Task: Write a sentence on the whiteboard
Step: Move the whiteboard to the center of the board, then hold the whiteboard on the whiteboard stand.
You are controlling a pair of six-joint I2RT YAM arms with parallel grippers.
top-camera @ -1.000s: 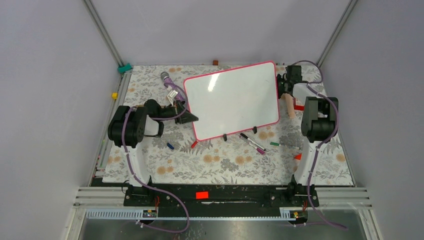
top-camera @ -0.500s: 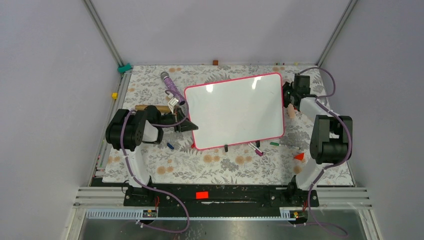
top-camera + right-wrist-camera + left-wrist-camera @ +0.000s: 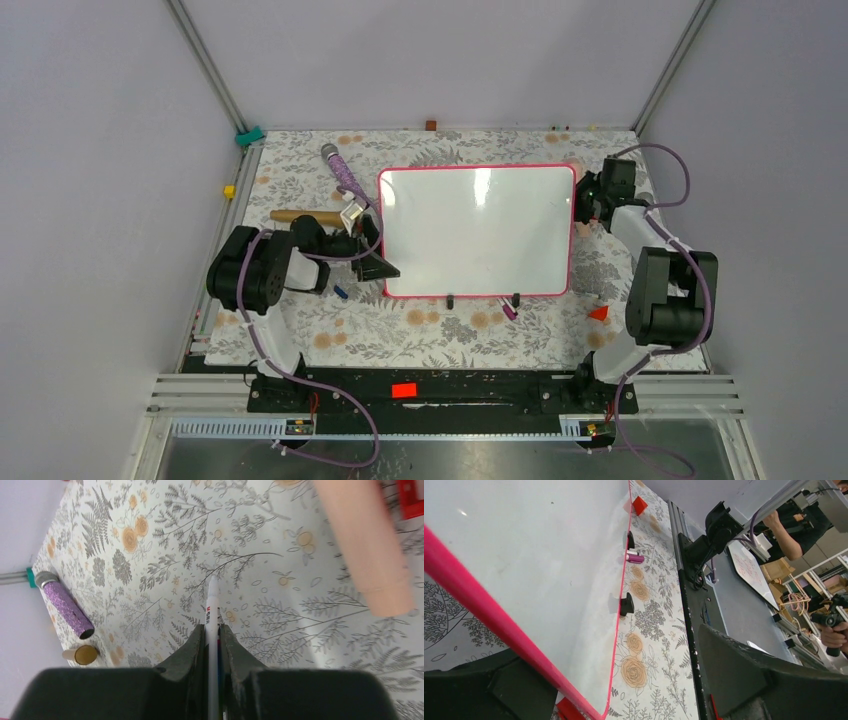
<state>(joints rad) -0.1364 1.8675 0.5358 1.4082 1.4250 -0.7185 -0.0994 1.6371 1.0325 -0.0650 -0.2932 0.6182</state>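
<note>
Whiteboard (image 3: 475, 225): smooth, glossy white face catching bright glare.
Frame (image 3: 484, 615): thin pink-red edging, smooth, plastic by the look of it.
Clips (image 3: 626, 604): small, black, matt.
Counter (image 3: 440, 325): flat matt covering printed with grey leaves and orange flowers; cloth or paper cannot be told.
Purple cylinder (image 3: 67, 605): rough, glittery skin with a silvery cap.
Dowel (image 3: 300, 216): brown, matt, looks like wood.
Peach rod (image 3: 367, 545): smooth, matt.
White stick (image 3: 213, 610): smooth, faintly shiny plastic.
Left end effector (image 3: 610, 645): black matt plastic fingers.
Right end effector (image 3: 213, 629): black matt plastic fingers, finely grained.
Rails (image 3: 205, 70): silver metal, dull sheen.
</note>
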